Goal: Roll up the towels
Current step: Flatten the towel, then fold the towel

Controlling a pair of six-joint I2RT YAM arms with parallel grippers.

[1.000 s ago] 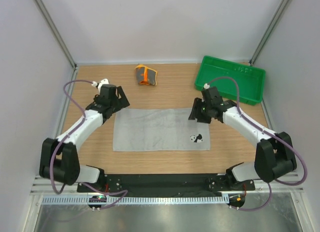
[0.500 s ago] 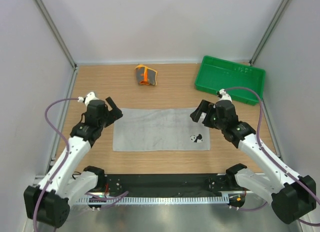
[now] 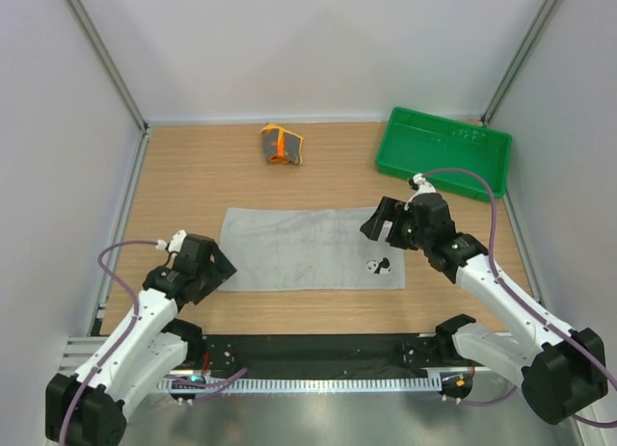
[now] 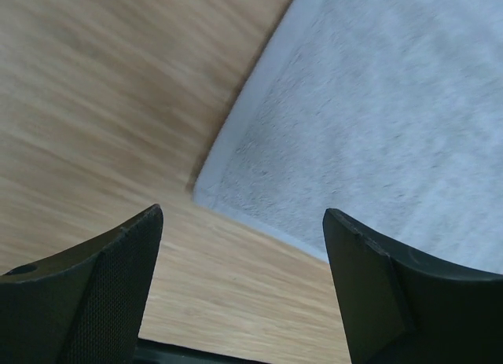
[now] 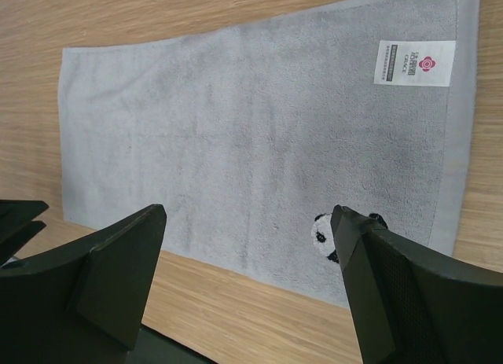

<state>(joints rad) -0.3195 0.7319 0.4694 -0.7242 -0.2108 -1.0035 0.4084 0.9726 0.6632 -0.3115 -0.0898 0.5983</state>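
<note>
Looking down on the wooden table (image 3: 183, 176), the biggest thing on it is the grey towel (image 3: 308, 249), spread flat right in the middle. Next in size, the green tray (image 3: 443, 152) sits at the far right corner, and both towels lie outside it, on the bare wood. Now the arms. The left gripper (image 3: 220, 270) is down at the grey towel's near-left corner, and the wrist view has that corner (image 4: 236, 183) just ahead of the gripper (image 4: 244, 222), whose fingers are spread wide; I can't tell whether they touch the cloth. The right gripper (image 3: 378, 223) is over the towel's right end, jaws parted and holding nothing, with the cloth (image 5: 236, 128) stretched out below it (image 5: 251, 222). The orange-patterned towel (image 3: 281, 144) lies bundled at the far edge, well apart from both grippers. Smallest of all, a panda patch (image 3: 377, 267) marks the grey towel's near-right corner. Count: two towels, one tray, two grippers.
</note>
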